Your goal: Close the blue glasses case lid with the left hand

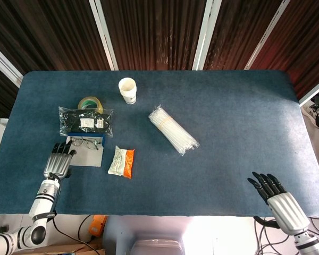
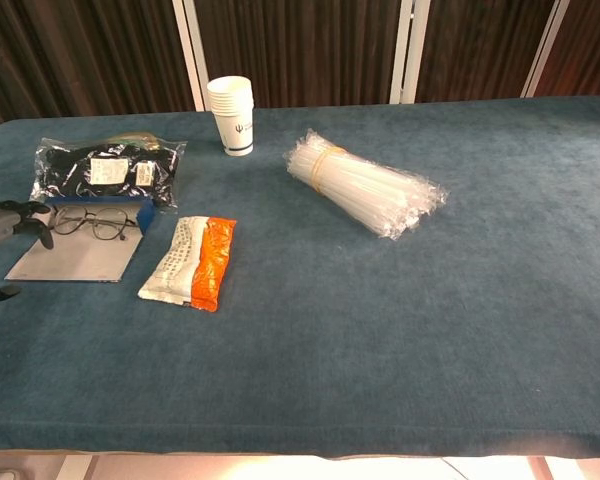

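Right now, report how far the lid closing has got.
Done: nothing that shows; the blue glasses case lies open, glasses visible inside and its grey lid flat on the table. In hand: the left hand sits at the lid's left edge, fingers apart, holding nothing. Left: folding the lid over. The right hand idles at the near right edge.

Paper cups (image 2: 231, 113) at eleven o'clock; tape roll (image 1: 90, 102) and black packet (image 2: 108, 171) at ten; straws bundle (image 2: 362, 184) centre; orange-white sachet (image 2: 191, 261) at eight.

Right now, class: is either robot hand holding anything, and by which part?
Nothing is held. The left hand lies open beside the glasses case; the right hand is open too.
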`<action>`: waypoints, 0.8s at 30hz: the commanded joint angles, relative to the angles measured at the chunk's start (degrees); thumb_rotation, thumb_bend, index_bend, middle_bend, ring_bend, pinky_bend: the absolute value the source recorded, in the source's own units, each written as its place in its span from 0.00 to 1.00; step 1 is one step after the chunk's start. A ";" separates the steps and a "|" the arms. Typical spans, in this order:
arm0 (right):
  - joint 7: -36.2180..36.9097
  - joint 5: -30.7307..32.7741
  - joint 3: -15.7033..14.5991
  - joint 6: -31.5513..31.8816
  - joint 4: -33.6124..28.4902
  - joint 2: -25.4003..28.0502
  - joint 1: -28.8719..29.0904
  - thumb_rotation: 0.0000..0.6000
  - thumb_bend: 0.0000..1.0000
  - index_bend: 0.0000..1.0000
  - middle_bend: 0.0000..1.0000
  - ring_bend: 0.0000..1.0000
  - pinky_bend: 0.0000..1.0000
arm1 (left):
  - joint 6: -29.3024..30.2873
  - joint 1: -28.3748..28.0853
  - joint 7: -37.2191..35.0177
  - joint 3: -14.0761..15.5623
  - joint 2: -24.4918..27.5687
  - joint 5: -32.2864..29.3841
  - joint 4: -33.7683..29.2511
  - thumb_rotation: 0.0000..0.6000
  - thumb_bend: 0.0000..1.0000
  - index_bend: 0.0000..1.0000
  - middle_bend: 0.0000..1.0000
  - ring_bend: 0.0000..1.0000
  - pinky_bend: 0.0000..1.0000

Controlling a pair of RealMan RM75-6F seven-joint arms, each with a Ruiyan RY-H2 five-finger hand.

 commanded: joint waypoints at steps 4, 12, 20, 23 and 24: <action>0.12 -0.06 -0.01 0.12 0.03 -0.01 0.00 1.00 0.27 0.00 0.00 0.00 0.00 | -0.84 -0.36 0.03 0.00 -0.45 -0.86 0.73 1.00 0.30 0.27 0.00 0.00 0.07; 0.45 -0.18 -0.04 0.47 0.10 0.11 -0.05 1.00 0.27 0.00 0.00 0.00 0.00 | -1.66 -1.44 0.76 -0.61 -0.88 -2.33 1.13 1.00 0.30 0.32 0.00 0.00 0.07; 0.82 -0.21 -0.01 0.84 0.17 0.26 -0.13 1.00 0.27 0.00 0.00 0.00 0.00 | -1.89 -1.86 1.16 -0.48 -1.42 -3.23 1.69 1.00 0.30 0.36 0.00 0.00 0.08; 0.85 -0.24 -0.02 0.92 0.18 0.29 -0.16 1.00 0.27 0.00 0.00 0.00 0.00 | -2.14 -2.08 1.30 -0.49 -1.62 -3.62 1.93 1.00 0.30 0.37 0.00 0.00 0.08; 0.85 -0.24 -0.02 0.92 0.17 0.30 -0.16 1.00 0.27 0.00 0.00 0.00 0.00 | -2.17 -2.15 1.38 -0.49 -1.69 -3.71 2.00 1.00 0.30 0.37 0.00 0.00 0.08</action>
